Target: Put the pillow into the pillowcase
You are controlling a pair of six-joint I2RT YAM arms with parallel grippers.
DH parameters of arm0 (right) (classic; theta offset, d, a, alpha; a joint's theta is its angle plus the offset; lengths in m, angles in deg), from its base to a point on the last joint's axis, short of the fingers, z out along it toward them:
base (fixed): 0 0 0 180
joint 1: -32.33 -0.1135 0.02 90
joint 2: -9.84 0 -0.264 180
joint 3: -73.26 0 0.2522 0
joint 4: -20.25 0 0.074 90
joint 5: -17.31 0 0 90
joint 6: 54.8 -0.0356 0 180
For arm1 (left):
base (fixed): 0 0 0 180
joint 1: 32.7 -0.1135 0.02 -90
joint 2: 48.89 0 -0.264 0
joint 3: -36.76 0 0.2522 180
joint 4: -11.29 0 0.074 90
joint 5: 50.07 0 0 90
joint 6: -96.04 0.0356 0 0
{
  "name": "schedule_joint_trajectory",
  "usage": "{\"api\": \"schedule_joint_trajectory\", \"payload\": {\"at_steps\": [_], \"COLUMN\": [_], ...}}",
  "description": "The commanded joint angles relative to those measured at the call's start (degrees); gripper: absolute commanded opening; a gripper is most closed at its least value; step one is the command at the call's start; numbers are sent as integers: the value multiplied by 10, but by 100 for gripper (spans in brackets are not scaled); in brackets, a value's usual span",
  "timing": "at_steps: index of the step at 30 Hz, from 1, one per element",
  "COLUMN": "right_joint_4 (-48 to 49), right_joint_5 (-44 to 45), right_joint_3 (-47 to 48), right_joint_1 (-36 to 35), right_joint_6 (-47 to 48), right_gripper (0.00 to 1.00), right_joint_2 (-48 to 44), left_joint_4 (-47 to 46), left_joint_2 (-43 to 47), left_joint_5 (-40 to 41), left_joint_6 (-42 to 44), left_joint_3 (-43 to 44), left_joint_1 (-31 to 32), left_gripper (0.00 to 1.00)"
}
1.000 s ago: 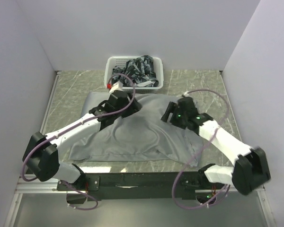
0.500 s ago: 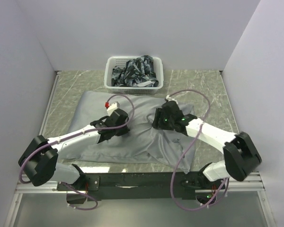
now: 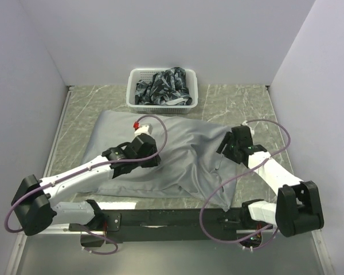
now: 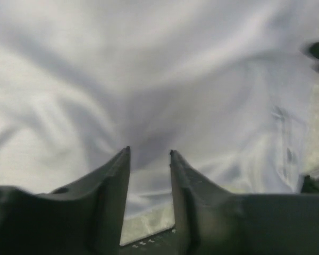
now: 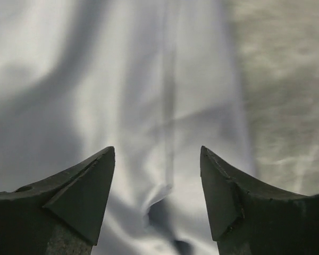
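Directly in front of the white basket (image 3: 133,86), touching or almost touching its near side: the grey pillowcase (image 3: 178,154), spread wide on the green marble table (image 3: 246,97), puffed and wrinkled, with one corner drawn out to the point farthest from the basket, on the right. Inside the basket, only a dark patterned cloth (image 3: 166,86), bunched up. Of the pillow, nothing to see in any view; maybe under the grey fabric, but cannot tell. In front of the basket's left end, low over the pillowcase: the left gripper (image 4: 149,153), fingers apart with a narrow gap, nothing between them, only folded grey fabric beyond the tips and a strip of table below. In front of the basket and off to its right, at the right border of the pillowcase: the right gripper (image 5: 157,151), fingers wide apart and holding nothing, pointed down at a long fold of the fabric, with bare table (image 5: 287,79) beside that fold. Both grippers well apart from each other, about equally far from the basket, with the middle of the pillowcase between them
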Motion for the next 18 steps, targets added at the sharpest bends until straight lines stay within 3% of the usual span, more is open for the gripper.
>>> {"api": "schedule_joint_trajectory", "payload": {"at_steps": [1,4,9,18], "right_joint_4": [55,84,117,111], "right_joint_5": [-42,-59,-104,-91], "right_joint_3": [-12,2,30,18], "right_joint_1": [60,71,99,121], "right_joint_6": [-14,-28,-46,-43], "right_gripper": [71,71,69,69], "right_joint_2": [40,83,160,152], "left_joint_4": [3,-7,-63,-156], "left_joint_2": [15,-25,-91,-283], "left_joint_5": [-30,-14,-46,-108], "left_joint_6": [70,86,94,121], "left_joint_3": [66,103,134,245], "left_joint_1": [49,116,181,254], "left_gripper": [45,56,58,59]}}
